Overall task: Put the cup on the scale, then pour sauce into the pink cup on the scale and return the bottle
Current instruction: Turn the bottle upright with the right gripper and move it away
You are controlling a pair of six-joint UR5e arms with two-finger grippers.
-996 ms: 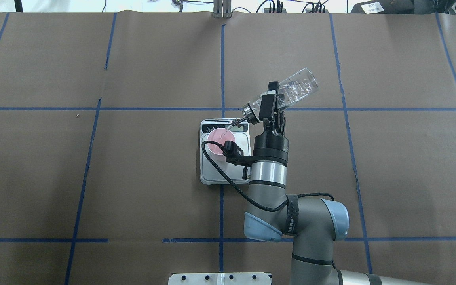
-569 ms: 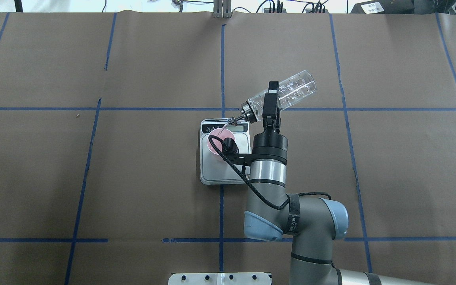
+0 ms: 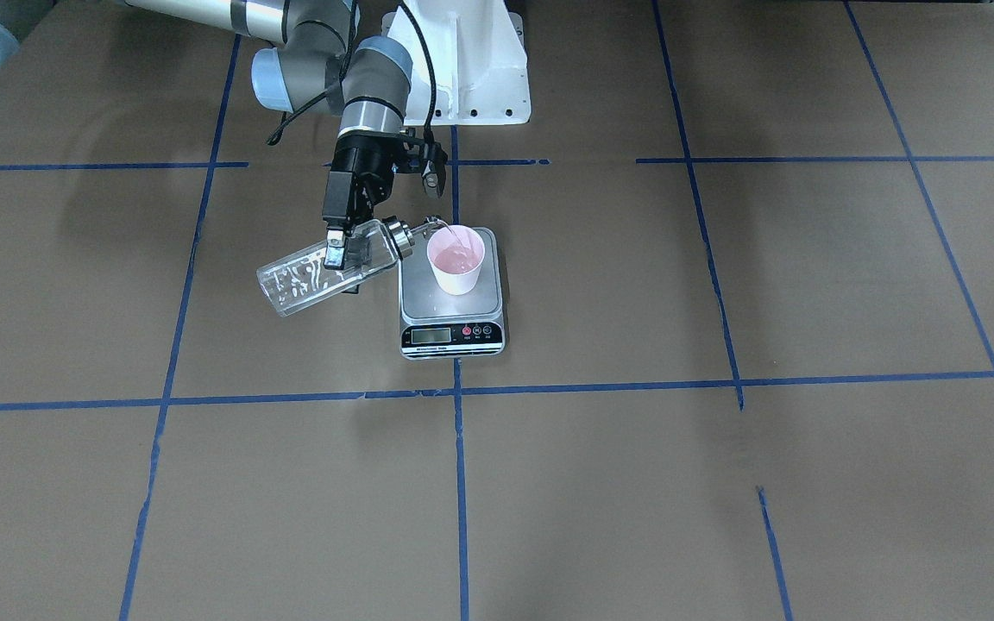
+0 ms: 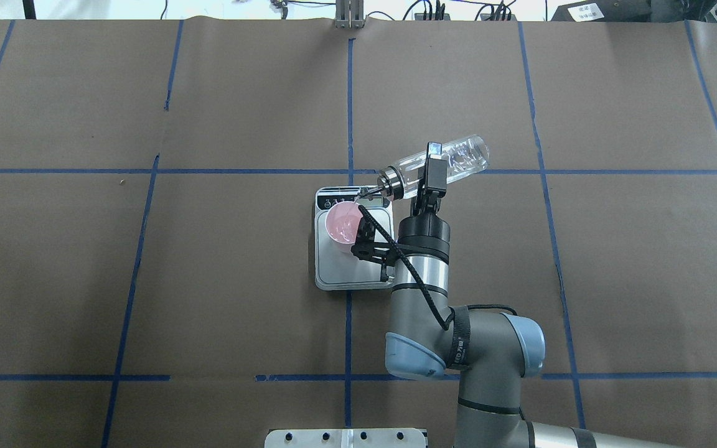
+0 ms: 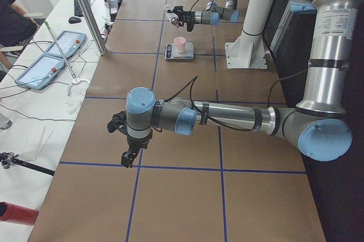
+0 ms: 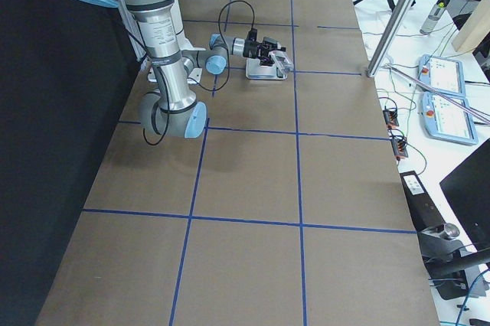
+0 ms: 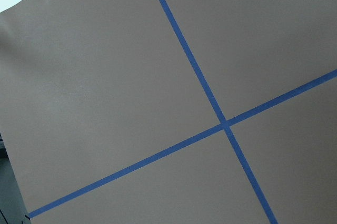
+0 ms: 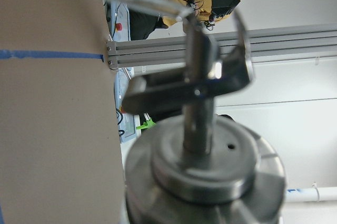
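My right tool (image 4: 431, 165) pinches the bottle (image 4: 465, 155), tipped nearly flat so its spout (image 3: 433, 224) reaches the cup (image 4: 341, 224) standing on the scale (image 4: 337, 274) mid-bench. The left tool (image 5: 128, 158) hangs well apart at the left end; I cannot tell its state

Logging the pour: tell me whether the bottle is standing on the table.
No, the right gripper holds the bottle in the air, tilted toward the cup.

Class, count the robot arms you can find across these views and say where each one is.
2. The right arm reaches over the scale, tilting the bottle toward the cup. The left arm hovers over the table, far from them.
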